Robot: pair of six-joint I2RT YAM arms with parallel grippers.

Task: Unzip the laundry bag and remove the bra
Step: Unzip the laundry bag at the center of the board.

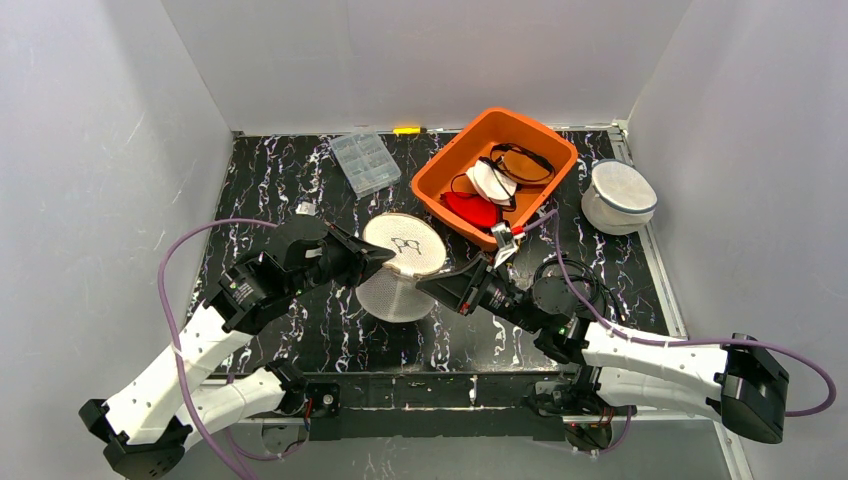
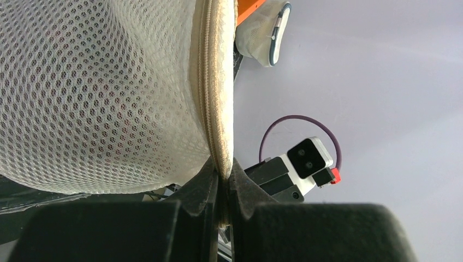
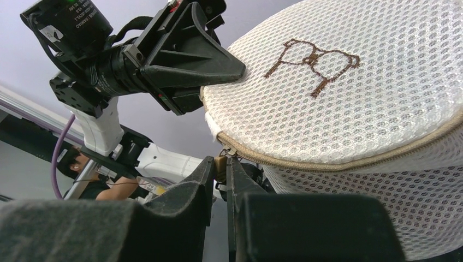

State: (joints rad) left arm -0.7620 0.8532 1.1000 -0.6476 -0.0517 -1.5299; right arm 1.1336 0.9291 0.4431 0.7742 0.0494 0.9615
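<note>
**Spotter:** Where's the bag right now?

**Me:** The mesh laundry bag (image 3: 355,109) hangs over the middle of the table (image 1: 300,190), between my two arms. My left gripper (image 2: 221,176) is clamped hard on the bag's seamed rim. My right gripper (image 3: 220,164) sits at the near end of the zipper (image 3: 327,161), jaws narrow, with the zipper pull (image 3: 221,160) pinched between them.

**Spotter:** So which step is this?

**Me:** The start of unzipping, I'd say. The zipper looks fully closed, and the bra isn't clearly visible through the mesh. Next I reckon the right has to draw the pull along the curved seam while the left keeps the rim taut. If the bag slackens, the slider could jam.

**Spotter:** Give me the count.

**Me:** Two round mesh bags: the one I'm holding, and a second bag (image 1: 619,196) at the far right. There's one orange bin (image 1: 452,148) with several garments, one clear compartment box (image 1: 365,162), and one embroidered bra emblem (image 3: 312,63) on my bag.
</note>
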